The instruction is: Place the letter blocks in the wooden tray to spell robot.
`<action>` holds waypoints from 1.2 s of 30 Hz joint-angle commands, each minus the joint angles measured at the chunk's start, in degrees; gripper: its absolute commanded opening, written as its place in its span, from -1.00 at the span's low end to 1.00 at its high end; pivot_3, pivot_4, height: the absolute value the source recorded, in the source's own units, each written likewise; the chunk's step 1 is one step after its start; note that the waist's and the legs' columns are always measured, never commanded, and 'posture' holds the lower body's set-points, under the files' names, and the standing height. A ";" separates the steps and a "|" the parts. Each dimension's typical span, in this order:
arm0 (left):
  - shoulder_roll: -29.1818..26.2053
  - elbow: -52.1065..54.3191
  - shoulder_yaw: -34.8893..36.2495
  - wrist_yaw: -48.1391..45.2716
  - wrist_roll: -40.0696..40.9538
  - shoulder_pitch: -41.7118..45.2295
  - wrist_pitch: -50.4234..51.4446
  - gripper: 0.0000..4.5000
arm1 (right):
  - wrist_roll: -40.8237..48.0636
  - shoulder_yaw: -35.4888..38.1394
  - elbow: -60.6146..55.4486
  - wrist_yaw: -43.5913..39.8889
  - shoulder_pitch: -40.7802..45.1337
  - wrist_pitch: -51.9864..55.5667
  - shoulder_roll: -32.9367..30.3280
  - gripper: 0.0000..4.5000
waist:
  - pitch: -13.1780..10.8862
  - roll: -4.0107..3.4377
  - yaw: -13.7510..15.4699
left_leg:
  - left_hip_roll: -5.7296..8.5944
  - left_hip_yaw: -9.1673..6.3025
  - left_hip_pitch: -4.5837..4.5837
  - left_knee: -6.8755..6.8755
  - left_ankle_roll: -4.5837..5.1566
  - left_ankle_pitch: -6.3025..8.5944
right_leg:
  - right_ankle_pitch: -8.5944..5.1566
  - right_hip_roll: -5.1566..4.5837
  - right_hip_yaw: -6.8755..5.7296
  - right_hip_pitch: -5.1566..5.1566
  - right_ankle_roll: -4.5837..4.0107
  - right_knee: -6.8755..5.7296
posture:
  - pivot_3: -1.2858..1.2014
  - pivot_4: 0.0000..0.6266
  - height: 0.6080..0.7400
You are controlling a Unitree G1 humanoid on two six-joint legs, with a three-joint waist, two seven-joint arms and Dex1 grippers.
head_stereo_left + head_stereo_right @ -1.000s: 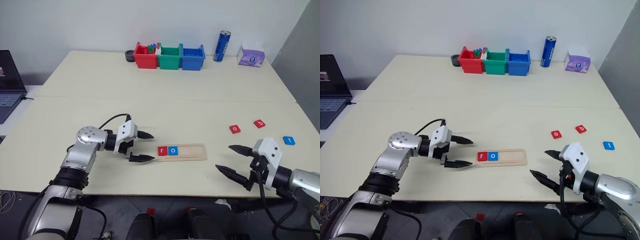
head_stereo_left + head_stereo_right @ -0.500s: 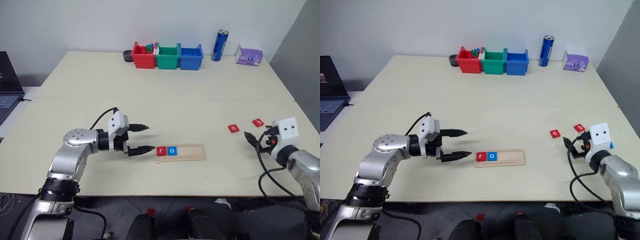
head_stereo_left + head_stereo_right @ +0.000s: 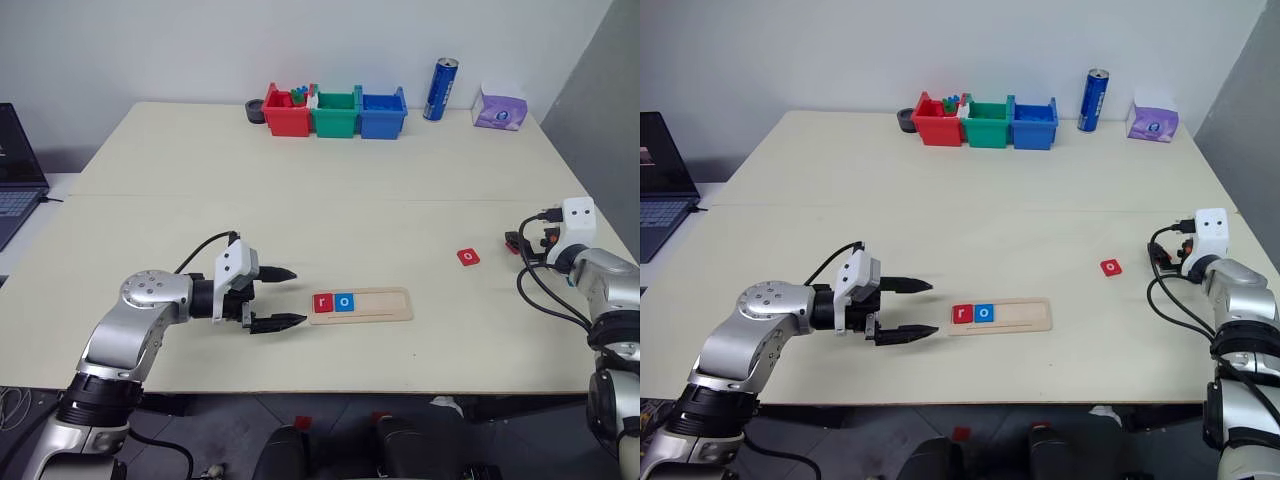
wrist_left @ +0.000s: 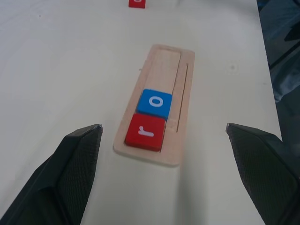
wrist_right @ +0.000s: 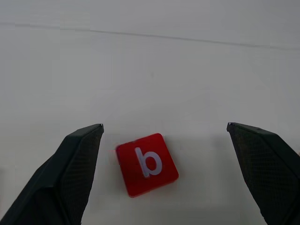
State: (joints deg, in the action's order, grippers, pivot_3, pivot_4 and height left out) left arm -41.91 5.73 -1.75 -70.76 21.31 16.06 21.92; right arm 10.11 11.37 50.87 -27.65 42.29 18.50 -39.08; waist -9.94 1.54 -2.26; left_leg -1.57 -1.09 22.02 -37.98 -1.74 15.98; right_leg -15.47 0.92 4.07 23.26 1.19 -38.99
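Observation:
The wooden tray (image 3: 380, 305) lies near the table's front edge. A red "r" block (image 3: 323, 302) and a blue "o" block (image 3: 344, 301) sit side by side at its left end. My left gripper (image 3: 298, 297) is open just left of the tray, pointing at it and holding nothing. A red "o" block (image 3: 467, 257) lies loose on the table right of the tray. Farther right, my right gripper (image 3: 518, 243) hangs open over a red "b" block (image 5: 146, 164). That block lies flat on the table between the spread fingers (image 5: 75, 164), untouched.
Red (image 3: 287, 112), green (image 3: 337, 113) and blue (image 3: 383, 113) bins stand in a row at the far edge, with a blue can (image 3: 442, 90) and a purple packet (image 3: 500, 112) to their right. A laptop (image 3: 15, 170) sits off the table's left side.
My right arm has swung from the table's near edge forward and to the right, ending over the "b" block. The left gripper has drawn back slightly from the tray, still open.

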 commanded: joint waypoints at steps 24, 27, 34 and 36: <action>-1.04 -4.50 1.80 -0.76 -1.45 -6.48 -15.23 1.00 | 8.56 5.28 -69.01 8.61 -39.94 28.77 10.89 -0.35 | 0.13 -0.04 0.45 | -0.18 -0.40 0.04 0.05 -0.01 0.01 | -0.07 -0.02 -0.09 -0.03 -0.08 -0.06 | 0.03 -0.52 1.00; -0.75 -5.14 1.33 -1.51 -1.15 -5.69 -15.83 1.00 | 9.41 4.01 -83.39 14.63 -47.30 35.49 17.84 -0.35 | 0.19 -0.13 0.38 | -0.21 -0.44 0.02 0.05 -0.01 0.01 | -0.24 0.00 -0.12 -0.03 0.14 -0.10 | 0.03 -0.52 1.00; 0.14 -5.86 0.19 -2.76 -1.04 -3.55 -16.12 1.00 | 6.86 -2.09 -90.74 24.45 -50.75 39.02 29.81 -0.35 | 0.26 -0.03 -0.10 | -0.15 -0.31 -0.15 -0.05 -0.01 -0.01 | -0.18 0.03 0.00 -0.04 0.17 -0.08 | 0.03 -0.52 1.00; 0.22 -5.62 -0.07 -2.74 -1.18 -3.35 -16.06 1.00 | 5.77 -3.20 -90.10 25.57 -50.33 38.36 30.75 -0.35 | 0.31 0.03 -0.13 | -0.14 -0.30 -0.15 -0.04 -0.02 -0.01 | -0.19 0.06 -0.01 -0.04 0.17 -0.07 | 0.03 -0.52 1.00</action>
State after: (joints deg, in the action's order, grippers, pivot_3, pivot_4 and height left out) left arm -41.64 -0.67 -2.04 -73.25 19.87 11.89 6.70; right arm 16.67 9.38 -39.30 -3.08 -7.99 56.74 -8.79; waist -9.63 1.57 -2.38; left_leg -1.71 -1.38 21.87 -38.01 -1.76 15.97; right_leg -15.66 0.99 4.07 23.22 1.36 -39.04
